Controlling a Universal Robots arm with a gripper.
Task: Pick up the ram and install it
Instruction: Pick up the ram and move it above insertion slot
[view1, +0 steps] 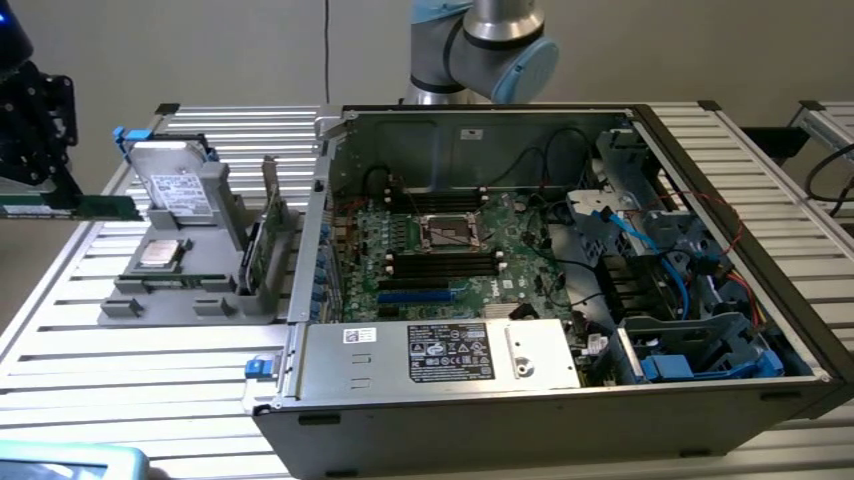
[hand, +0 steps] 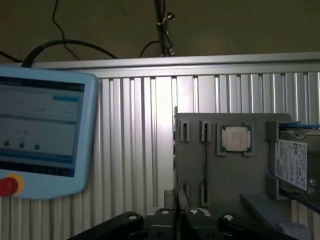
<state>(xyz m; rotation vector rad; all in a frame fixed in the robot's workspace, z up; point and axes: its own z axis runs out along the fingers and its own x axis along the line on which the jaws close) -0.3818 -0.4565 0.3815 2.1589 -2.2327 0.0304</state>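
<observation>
In the exterior view my dark gripper (view1: 44, 192) hangs at the far left, above the table's edge and left of the grey parts holder (view1: 180, 285). It is shut on the ram (view1: 104, 207), a long thin green stick held level and pointing toward the holder. The wrist view has the fingers (hand: 176, 217) pressed together on the ram's thin edge (hand: 175, 197), beside the holder (hand: 225, 175). The open computer case (view1: 534, 400) lies to the exterior view's right, its motherboard (view1: 441, 250) showing black memory slots (view1: 441, 265).
The holder carries a processor chip (view1: 160, 253), a silver hard drive (view1: 174, 190) and an upright green card (view1: 274, 235). A blue teach pendant (hand: 42, 130) lies on the slatted aluminium table (view1: 134, 370). Cables and drive cages fill the case's right side (view1: 667, 300).
</observation>
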